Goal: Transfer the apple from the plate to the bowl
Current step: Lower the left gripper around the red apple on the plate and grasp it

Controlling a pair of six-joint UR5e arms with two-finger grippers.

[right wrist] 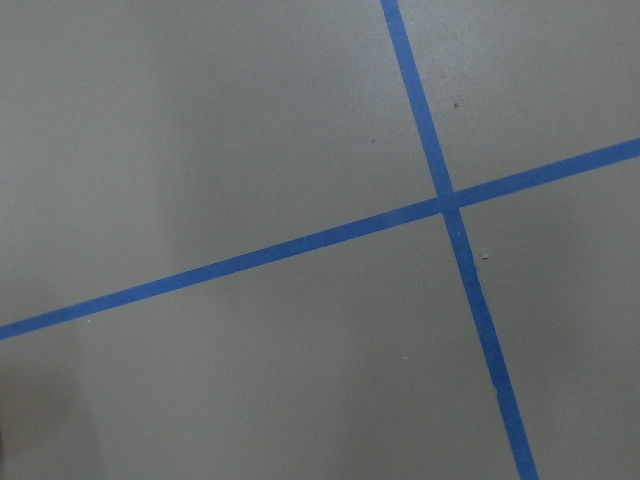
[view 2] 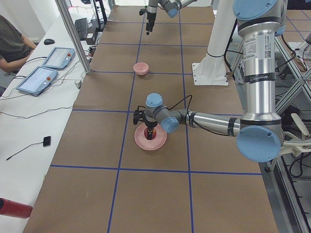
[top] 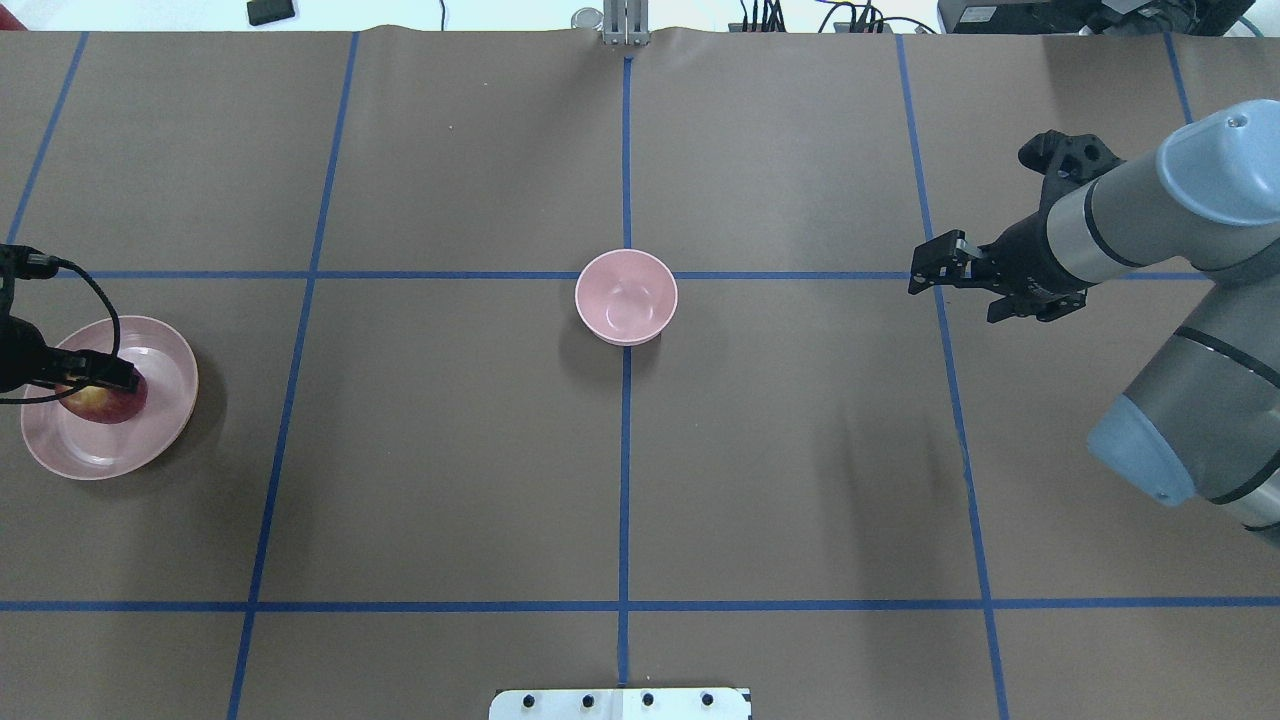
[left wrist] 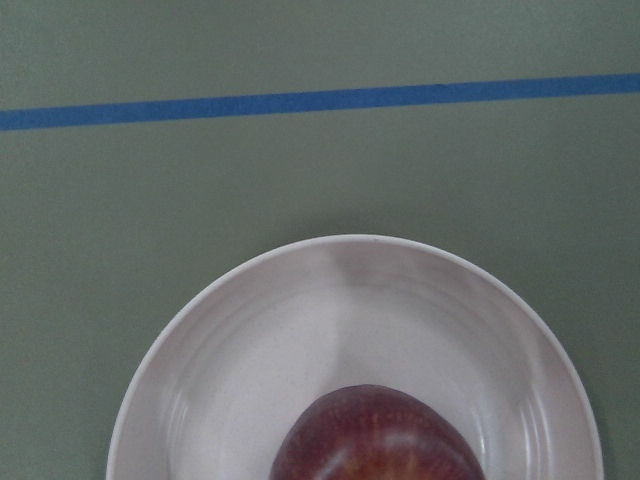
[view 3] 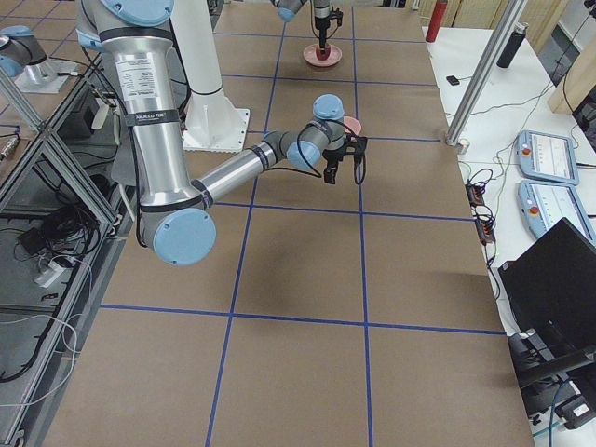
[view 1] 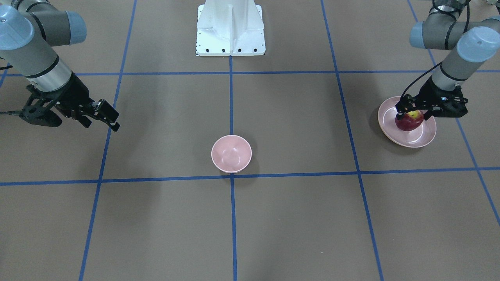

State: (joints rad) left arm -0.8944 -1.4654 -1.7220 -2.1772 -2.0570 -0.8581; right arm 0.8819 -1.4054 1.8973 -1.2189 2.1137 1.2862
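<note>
The dark red apple (view 1: pixel 409 121) sits in the middle of the wide pink plate (view 1: pixel 426 136) at the table's left end. My left gripper (view 1: pixel 412 114) points down over it, wide open, not closed on the apple, which still rests on the plate. The overhead view shows the same apple (top: pixel 112 405), plate (top: pixel 150 440) and gripper (top: pixel 100 385). The left wrist view shows the apple's top (left wrist: pixel 375 435) on the plate (left wrist: pixel 250 340). The small pink bowl (view 1: pixel 231 153) (top: pixel 626 296) stands empty at the table's centre. My right gripper (top: pixel 920 268) (view 1: pixel 102 123) hovers open and empty, far right of the bowl.
The white robot base (view 1: pixel 230 29) stands behind the bowl. Blue tape lines (right wrist: pixel 445 205) grid the brown table. An operators' desk with tablets (view 2: pixel 46 68) and a seated person (view 2: pixel 9 43) runs along the side opposite the base.
</note>
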